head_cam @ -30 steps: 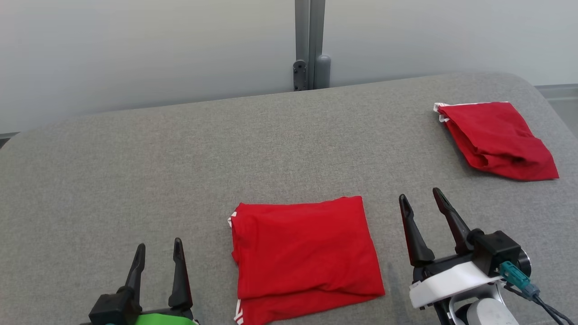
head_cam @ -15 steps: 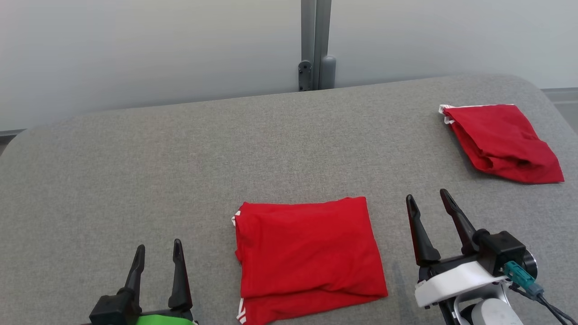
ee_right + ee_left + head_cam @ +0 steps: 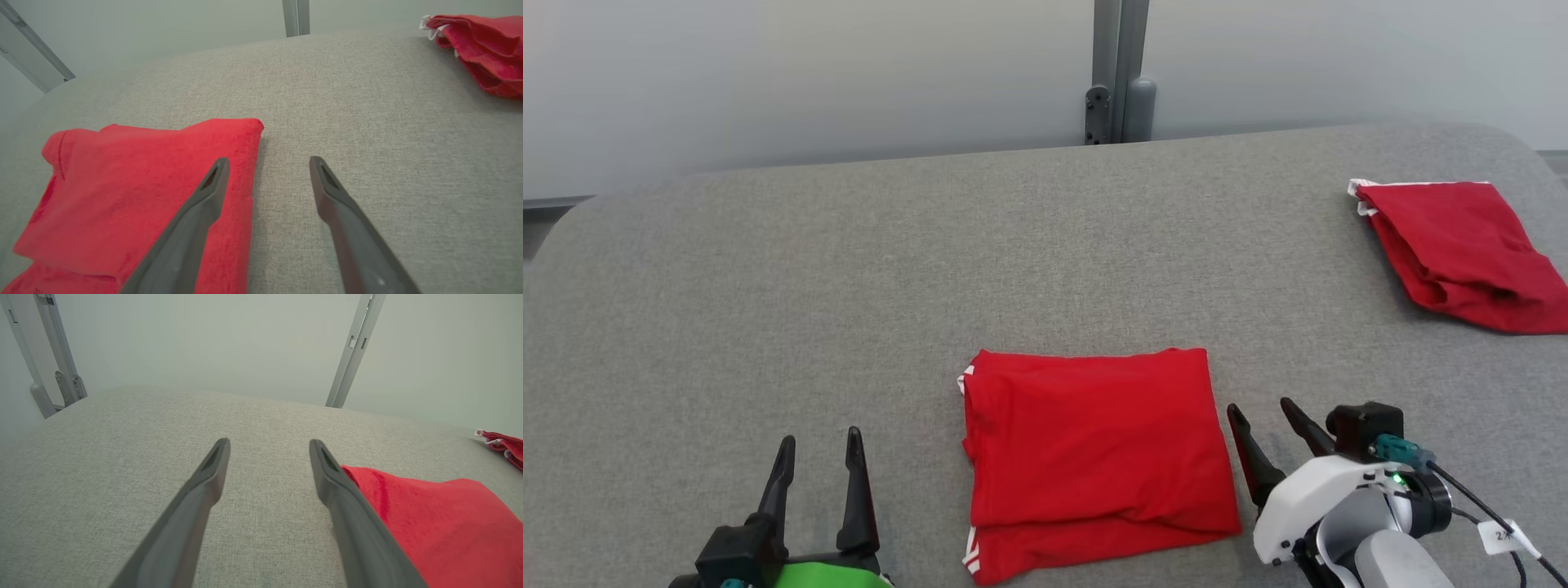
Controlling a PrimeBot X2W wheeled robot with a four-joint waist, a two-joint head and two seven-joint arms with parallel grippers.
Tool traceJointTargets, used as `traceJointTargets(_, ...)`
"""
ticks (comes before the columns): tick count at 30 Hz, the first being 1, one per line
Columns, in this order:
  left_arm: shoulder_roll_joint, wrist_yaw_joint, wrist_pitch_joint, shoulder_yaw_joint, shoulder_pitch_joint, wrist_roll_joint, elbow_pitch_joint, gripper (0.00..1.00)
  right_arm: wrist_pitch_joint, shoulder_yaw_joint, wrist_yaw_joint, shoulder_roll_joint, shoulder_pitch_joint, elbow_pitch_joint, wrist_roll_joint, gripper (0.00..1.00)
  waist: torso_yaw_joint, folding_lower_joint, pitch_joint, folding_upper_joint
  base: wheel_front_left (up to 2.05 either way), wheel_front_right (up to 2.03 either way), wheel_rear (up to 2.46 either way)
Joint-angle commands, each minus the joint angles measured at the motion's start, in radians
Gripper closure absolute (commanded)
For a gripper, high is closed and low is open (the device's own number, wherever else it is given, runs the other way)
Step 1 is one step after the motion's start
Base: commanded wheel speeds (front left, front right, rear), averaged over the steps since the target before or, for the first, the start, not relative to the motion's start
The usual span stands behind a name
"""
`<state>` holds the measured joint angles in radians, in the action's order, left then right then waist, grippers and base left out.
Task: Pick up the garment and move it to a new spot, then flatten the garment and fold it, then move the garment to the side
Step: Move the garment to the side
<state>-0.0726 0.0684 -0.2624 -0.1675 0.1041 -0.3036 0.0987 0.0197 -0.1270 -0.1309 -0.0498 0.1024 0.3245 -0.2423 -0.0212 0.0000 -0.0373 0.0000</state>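
A folded red garment [image 3: 1094, 453] with white trim lies flat at the front middle of the grey padded table [image 3: 849, 269]. It also fills the lower right of the left wrist view [image 3: 441, 522] and the lower left of the right wrist view [image 3: 135, 192]. My left gripper [image 3: 818, 447] stands open at the front left, well apart from the garment, nothing between its fingers. My right gripper [image 3: 1264, 411] is open just off the garment's right edge; in the right wrist view its left finger [image 3: 204, 196] overlaps that edge.
A second red folded garment [image 3: 1462, 253] lies at the far right of the table, near its edge, and shows too in the right wrist view [image 3: 486, 49]. A grey post [image 3: 1119, 73] stands behind the table against the pale wall.
The head camera has shifted, so the whole scene sits further right. My right gripper has dropped lower and closer to the garment's right edge. The left gripper stays where it was.
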Motion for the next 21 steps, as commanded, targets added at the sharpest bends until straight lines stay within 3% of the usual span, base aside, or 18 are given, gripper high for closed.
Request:
traceJointTargets(1, 0.003, -0.007, -0.003, 0.000, -0.023, 0.008, 0.000, 0.00, -0.024, -0.008, 0.000, -0.001, 0.035, 0.021, -0.020, 0.00, -0.025, 0.0000, -0.028, 0.0000, 0.00, 0.00, 0.00)
traceJointTargets(12, 0.012, -0.017, -0.003, 0.010, -0.058, 0.020, 0.013, 0.00, -0.139, -0.065, 0.000, -0.036, 0.159, 0.205, -0.167, 0.00, -0.098, 0.0000, -0.082, 0.0000, 0.00, 0.00, 0.00)
traceJointTargets(13, 0.013, -0.017, -0.003, 0.011, -0.059, 0.020, 0.014, 0.00, -0.146, -0.074, 0.000, -0.039, 0.164, 0.215, -0.182, 0.09, -0.101, 0.0000, -0.083, 0.0000, 0.00, 0.00, 0.00)
traceJointTargets(15, 0.013, -0.018, -0.003, 0.014, -0.061, 0.021, 0.015, 0.00, -0.158, -0.089, 0.000, -0.044, 0.170, 0.233, -0.213, 0.53, -0.104, 0.0000, -0.084, 0.0000, 0.00, 0.00, 0.00)
traceJointTargets(16, 0.014, -0.019, -0.003, 0.016, -0.062, 0.021, 0.016, 0.00, -0.162, -0.097, 0.001, -0.046, 0.172, 0.243, -0.224, 0.62, -0.104, 0.0000, -0.084, 0.0000, 0.00, 0.00, 0.00)
traceJointTargets(18, 0.015, -0.019, -0.003, 0.020, -0.063, 0.022, 0.015, 0.00, -0.159, -0.113, 0.001, -0.056, 0.182, 0.260, -0.234, 0.97, -0.102, 0.0000, -0.084, 0.0000, 0.00, 0.00, 0.00)
traceJointTargets(21, 0.016, -0.020, -0.003, 0.023, -0.062, 0.025, 0.011, 0.00, -0.125, -0.131, 0.001, -0.073, 0.209, 0.263, -0.248, 1.00, -0.090, 0.0000, -0.087, 0.0000, 0.00, 0.00, 0.00)
